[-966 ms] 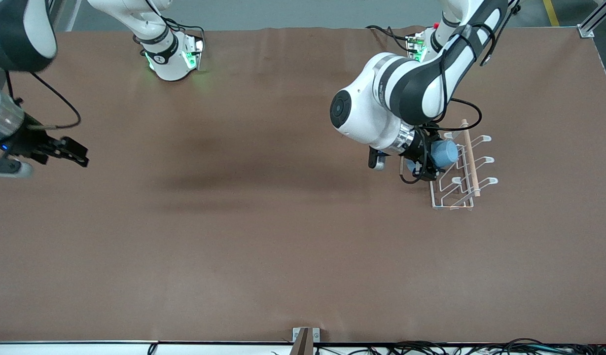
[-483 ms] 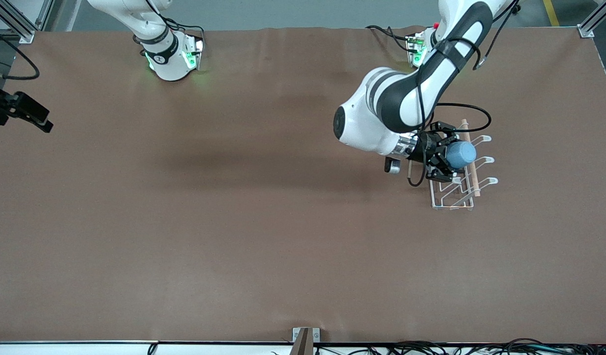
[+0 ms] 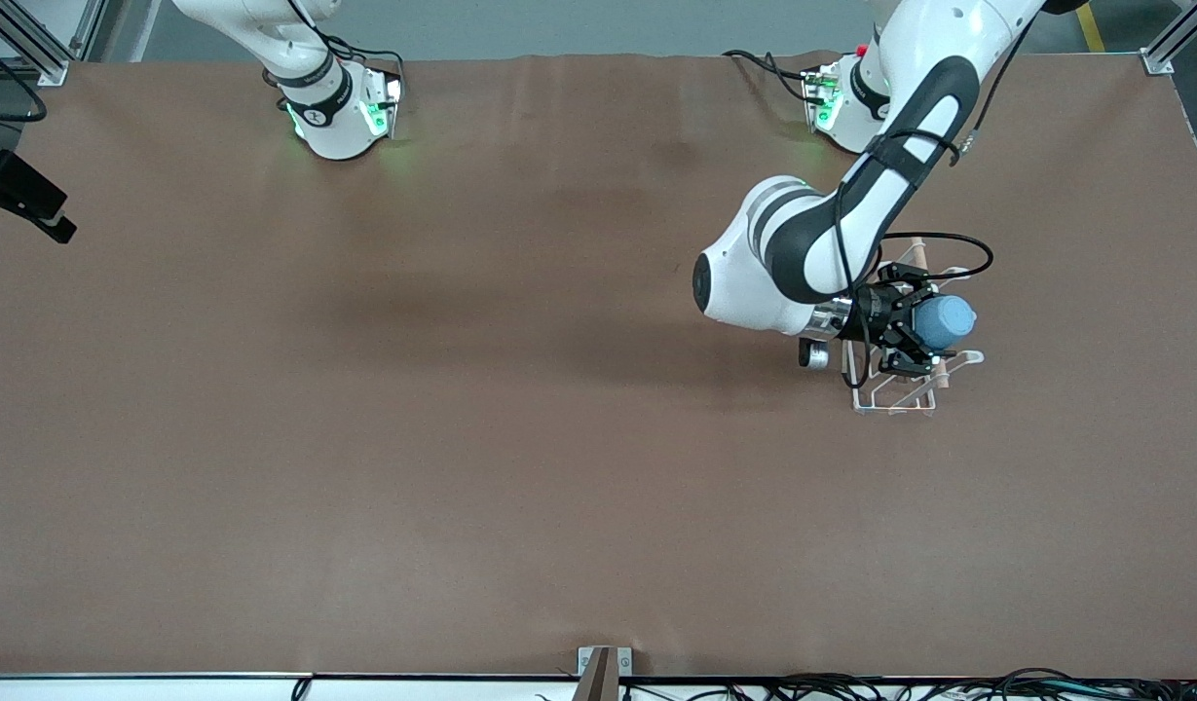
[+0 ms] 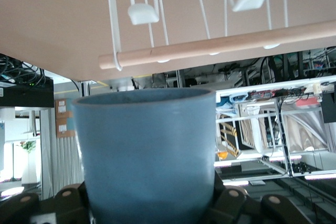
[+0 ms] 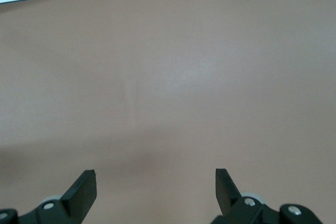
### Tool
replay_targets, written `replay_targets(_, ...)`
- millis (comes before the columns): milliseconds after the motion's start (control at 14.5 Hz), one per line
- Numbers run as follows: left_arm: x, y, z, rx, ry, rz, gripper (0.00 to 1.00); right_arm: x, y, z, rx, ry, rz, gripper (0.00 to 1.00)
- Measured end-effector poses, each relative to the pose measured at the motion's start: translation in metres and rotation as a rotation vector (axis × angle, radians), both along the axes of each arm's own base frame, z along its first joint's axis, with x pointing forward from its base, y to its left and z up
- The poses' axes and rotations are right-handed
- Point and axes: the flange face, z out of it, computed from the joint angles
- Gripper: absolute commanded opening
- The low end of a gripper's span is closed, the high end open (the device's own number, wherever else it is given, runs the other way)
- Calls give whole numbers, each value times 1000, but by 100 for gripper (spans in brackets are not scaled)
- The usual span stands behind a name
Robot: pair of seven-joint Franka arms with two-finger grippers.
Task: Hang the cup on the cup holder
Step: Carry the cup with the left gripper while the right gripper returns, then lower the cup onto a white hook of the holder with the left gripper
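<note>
The light blue cup is held upside down in my left gripper, which is shut on its narrow end. The cup hangs over the white wire cup holder, just past the wooden rod, with its rim pointing down toward the table. In the left wrist view the cup fills the space between the fingers, with the rod and white prong tips ahead of it. My right gripper waits, open and empty, at the right arm's end of the table; it also shows in the right wrist view.
The brown table is bare around the rack. A metal bracket and cables lie along the edge nearest the front camera. The arm bases stand along the top edge.
My left gripper has carried the cup across the rack toward the left arm's end, from beside the prongs to over the rod. My right arm has drawn back toward the table's edge.
</note>
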Motion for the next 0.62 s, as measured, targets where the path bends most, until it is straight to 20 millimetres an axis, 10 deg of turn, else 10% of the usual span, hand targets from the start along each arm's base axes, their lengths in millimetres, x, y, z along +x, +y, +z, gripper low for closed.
replay_targets(621, -3, 3, -66, 59, -19, -35, 0, 8, -19, -10, 1, 16, -35, 100)
